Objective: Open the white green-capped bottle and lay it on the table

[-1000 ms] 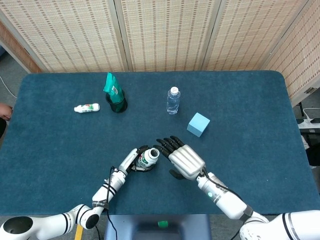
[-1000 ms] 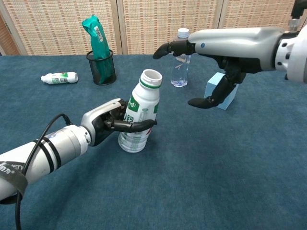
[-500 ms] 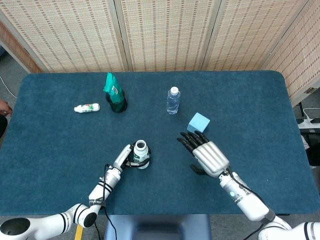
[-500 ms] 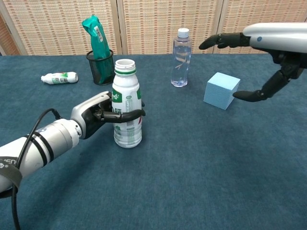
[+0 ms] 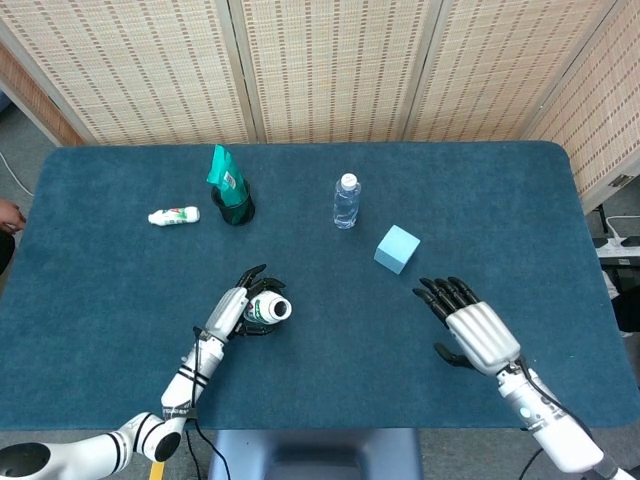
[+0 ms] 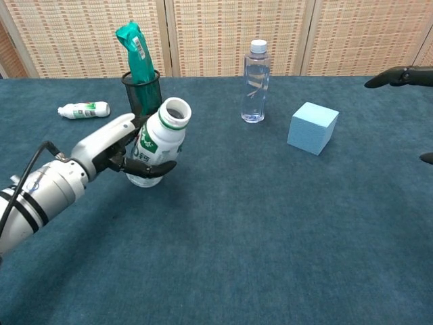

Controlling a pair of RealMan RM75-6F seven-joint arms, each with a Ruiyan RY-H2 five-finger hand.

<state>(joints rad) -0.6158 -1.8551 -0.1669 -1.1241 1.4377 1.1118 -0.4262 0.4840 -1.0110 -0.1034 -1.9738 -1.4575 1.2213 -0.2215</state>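
Note:
The white bottle (image 5: 266, 308) (image 6: 156, 141) has a green-printed label and an uncapped neck, with no cap in sight. My left hand (image 5: 232, 308) (image 6: 111, 145) grips it around the body and holds it tilted, mouth toward the right, base near the table. My right hand (image 5: 470, 325) is open with fingers spread, far off to the right over the table and holding nothing. In the chest view only its dark fingertips (image 6: 399, 76) show at the right edge.
A clear water bottle (image 5: 346, 201) (image 6: 255, 82) stands at the back centre. A light-blue cube (image 5: 397, 248) (image 6: 312, 127) sits right of it. A black mesh cup with a green packet (image 5: 230, 190) (image 6: 139, 74) stands back left, beside a small white bottle (image 5: 173, 215) (image 6: 83, 109) lying down.
My left hand has moved the open bottle leftward and tipped it from upright to leaning. My right hand has drawn away to the right, away from the bottle.

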